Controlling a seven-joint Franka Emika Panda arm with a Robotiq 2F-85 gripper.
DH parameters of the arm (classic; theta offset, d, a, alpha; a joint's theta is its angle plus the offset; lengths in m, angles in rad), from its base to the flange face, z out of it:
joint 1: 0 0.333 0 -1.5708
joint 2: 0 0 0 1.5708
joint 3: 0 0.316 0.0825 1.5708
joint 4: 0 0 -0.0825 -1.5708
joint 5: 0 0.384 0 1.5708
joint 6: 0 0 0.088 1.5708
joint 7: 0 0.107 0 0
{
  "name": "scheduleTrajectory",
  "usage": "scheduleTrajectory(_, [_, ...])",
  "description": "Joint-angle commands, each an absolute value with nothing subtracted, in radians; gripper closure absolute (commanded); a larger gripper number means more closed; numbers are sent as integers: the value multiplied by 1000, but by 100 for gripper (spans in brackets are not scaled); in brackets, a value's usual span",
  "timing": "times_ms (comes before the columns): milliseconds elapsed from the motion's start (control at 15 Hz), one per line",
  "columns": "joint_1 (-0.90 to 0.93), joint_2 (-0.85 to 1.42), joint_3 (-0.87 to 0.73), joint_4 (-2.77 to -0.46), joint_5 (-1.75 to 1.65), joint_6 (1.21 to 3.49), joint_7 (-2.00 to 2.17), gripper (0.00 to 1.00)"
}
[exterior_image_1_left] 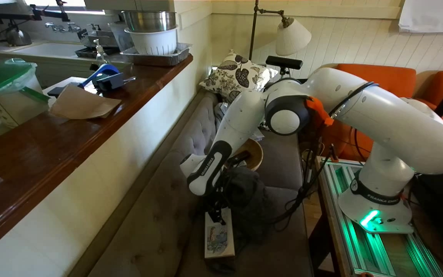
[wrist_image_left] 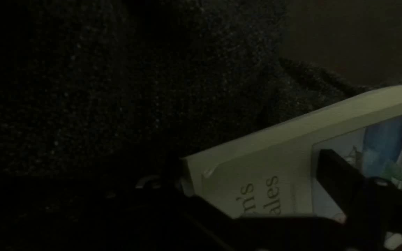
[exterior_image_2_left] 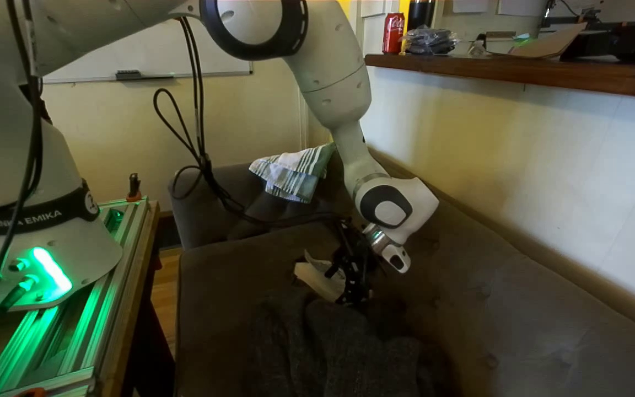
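My gripper (exterior_image_1_left: 216,216) points down over a thick pale book (exterior_image_1_left: 218,244) lying on the grey couch (exterior_image_1_left: 283,161). The gripper (exterior_image_2_left: 337,284) is at the same book (exterior_image_2_left: 317,279) in an exterior view, where one cover or some pages stand up slightly. In the wrist view the jaws (wrist_image_left: 251,158) are apart, with one finger by the short end of the book (wrist_image_left: 218,181) and one over its picture cover. I cannot tell whether either finger touches it. A dark grey knit cloth (exterior_image_1_left: 250,196) lies bunched beside the book and fills much of the dark wrist view (wrist_image_left: 152,87).
A wooden bowl (exterior_image_1_left: 259,154) with a dark object stands farther along the couch, near a patterned pillow (exterior_image_1_left: 240,75). A striped towel (exterior_image_2_left: 295,172) hangs on the couch's end. A wooden counter (exterior_image_1_left: 90,138) runs along the wall. Black cables (exterior_image_1_left: 298,200) hang beside the arm.
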State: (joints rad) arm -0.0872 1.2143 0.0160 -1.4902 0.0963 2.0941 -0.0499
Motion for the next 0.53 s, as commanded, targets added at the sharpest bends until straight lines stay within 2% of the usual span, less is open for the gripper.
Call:
scheduleTrajectory(0, [-116, 1233, 37, -1463, 110, 2062, -83, 0])
scheduleTrajectory(267, [-127, 1266, 29, -1419, 112, 2062, -72, 0])
scheduleTrajectory(467, [-130, 1310, 36, -1348, 108, 1958, -75, 0])
